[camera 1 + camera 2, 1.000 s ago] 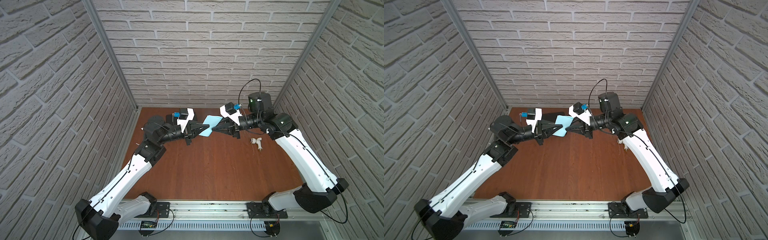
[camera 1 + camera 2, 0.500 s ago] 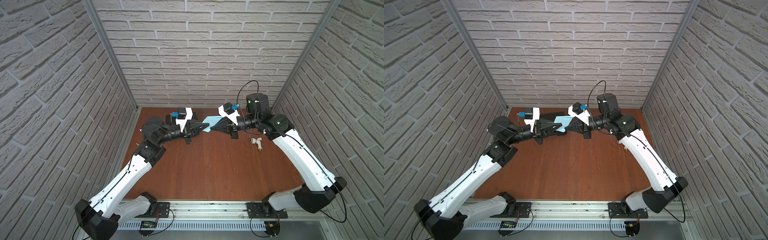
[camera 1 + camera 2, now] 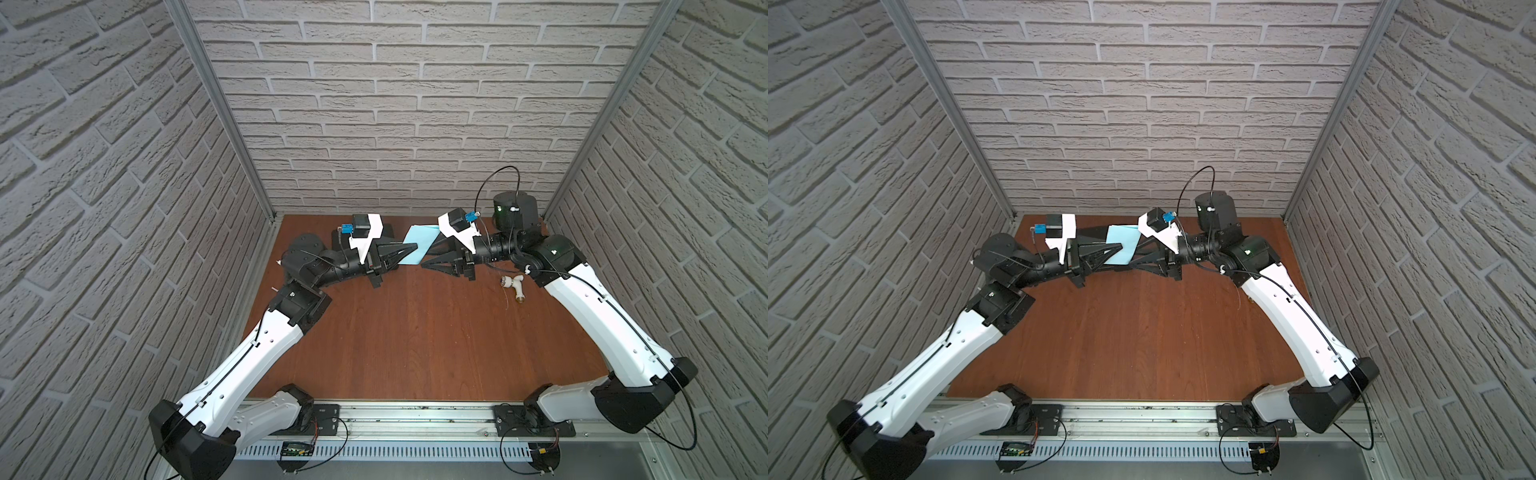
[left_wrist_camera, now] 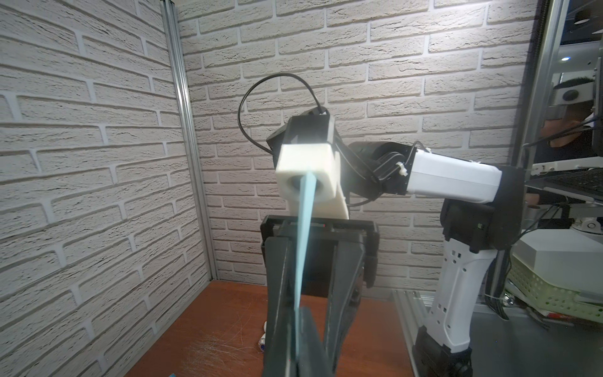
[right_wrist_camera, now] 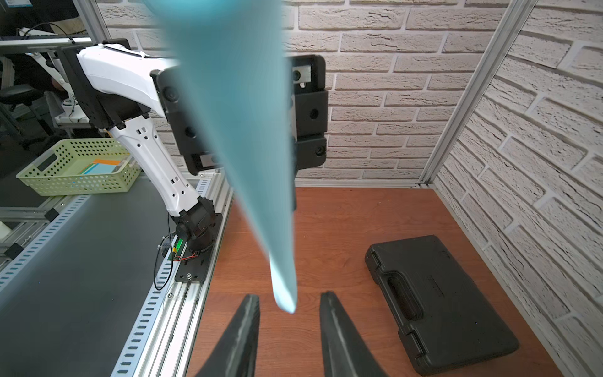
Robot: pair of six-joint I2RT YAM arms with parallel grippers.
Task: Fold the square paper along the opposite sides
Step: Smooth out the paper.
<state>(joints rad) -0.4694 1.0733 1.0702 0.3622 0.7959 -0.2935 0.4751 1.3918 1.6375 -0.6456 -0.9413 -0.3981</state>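
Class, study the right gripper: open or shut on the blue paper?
Open. The right gripper shows its fingers apart in its wrist view, the square paper hanging between them untouched; the left gripper alone pinches it.

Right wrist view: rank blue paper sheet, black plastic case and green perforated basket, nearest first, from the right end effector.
1. blue paper sheet: between its fingers
2. black plastic case: on the table
3. green perforated basket: beyond the rail

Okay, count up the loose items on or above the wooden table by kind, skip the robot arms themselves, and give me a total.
light blue paper sheet: 1
black plastic case: 1
pale tap-shaped fitting: 1
Total: 3
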